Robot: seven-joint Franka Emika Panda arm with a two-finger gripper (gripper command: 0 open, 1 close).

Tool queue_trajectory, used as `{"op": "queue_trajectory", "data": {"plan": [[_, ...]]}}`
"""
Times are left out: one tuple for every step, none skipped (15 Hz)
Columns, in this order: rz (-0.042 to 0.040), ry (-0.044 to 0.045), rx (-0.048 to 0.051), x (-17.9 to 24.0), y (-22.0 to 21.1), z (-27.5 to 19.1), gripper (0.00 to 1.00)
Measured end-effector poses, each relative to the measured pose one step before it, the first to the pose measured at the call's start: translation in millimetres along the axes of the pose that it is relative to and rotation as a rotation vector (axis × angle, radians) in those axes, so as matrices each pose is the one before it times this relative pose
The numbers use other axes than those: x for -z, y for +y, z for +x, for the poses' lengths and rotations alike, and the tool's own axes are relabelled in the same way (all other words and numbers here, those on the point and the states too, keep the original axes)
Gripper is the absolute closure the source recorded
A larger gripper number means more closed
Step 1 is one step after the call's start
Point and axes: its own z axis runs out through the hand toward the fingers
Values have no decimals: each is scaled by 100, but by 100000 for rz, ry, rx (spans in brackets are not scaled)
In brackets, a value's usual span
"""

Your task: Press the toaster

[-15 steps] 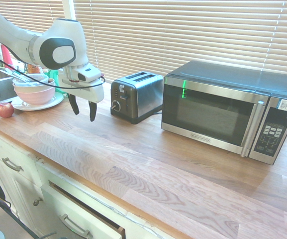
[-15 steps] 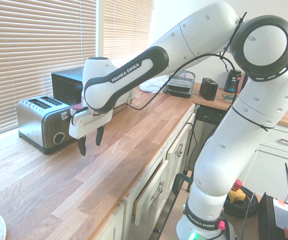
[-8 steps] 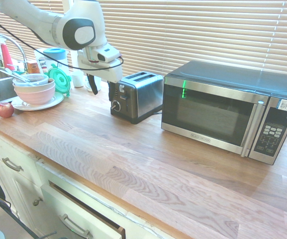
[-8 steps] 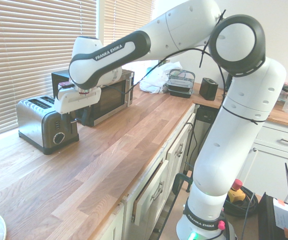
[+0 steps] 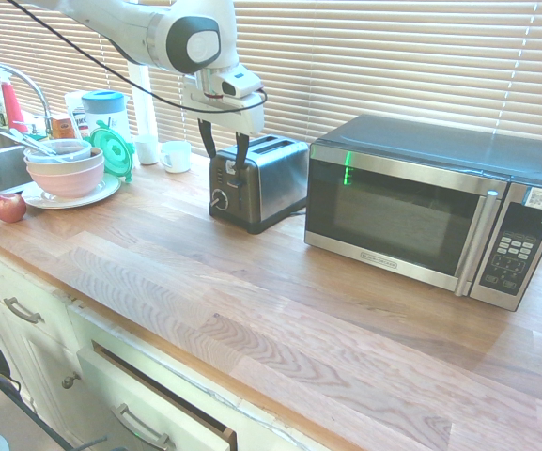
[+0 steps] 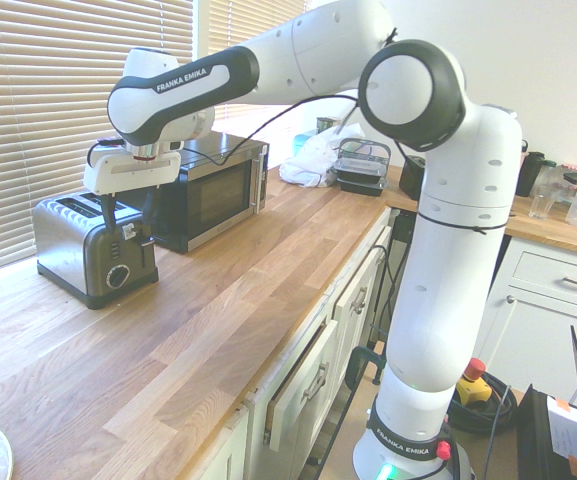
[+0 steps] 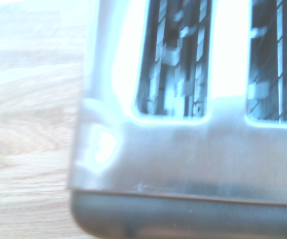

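pincer (image 5: 224,158) hangs fingers-down over the black end of the toaster (image 5: 269,178), spread wide, nothing held. one fingertip shows in front of the end panel, the other just past its edge; contact cannot be told. toaster stands on the wooden counter (image 5: 280,301), microwave (image 5: 430,209) close at its 3 o'clock, white mug (image 5: 176,156) at its 9 o'clock. stacked bowls (image 5: 64,169) and red apple (image 5: 8,207) sit further toward 9. wrist view, blurred, looks straight down on both slots (image 7: 175,59) and the steel top.
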Motion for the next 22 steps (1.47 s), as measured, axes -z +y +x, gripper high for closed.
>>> {"op": "queue_trajectory", "data": {"plan": [[-330,-190,-617,54,-60,456,0],[-112,-255,-605,29,42,365,0],[250,-143,-680,162,99,300,0],[273,169,-658,152,161,291,0],[295,-77,-555,84,155,207,0],[231,50,-349,59,250,314,0],[312,283,161,80,223,317,0],[420,342,386,83,137,235,100],[421,276,470,46,74,163,100],[140,48,278,-2,17,47,100],[23,-5,170,-5,-2,1,100],[0,8,145,1,7,8,100],[5,6,217,1,11,13,100],[33,-29,206,1,12,13,100],[-22,32,121,7,73,76,100],[-16,54,56,15,107,115,100],[8,67,26,34,102,108,100],[6,52,-36,24,108,115,100],[-59,-7,-51,17,90,83,100],[-64,-56,17,13,111,98,100],[-16,-94,27,17,117,104,100],[-83,-155,119,2,125,100,100]]}}
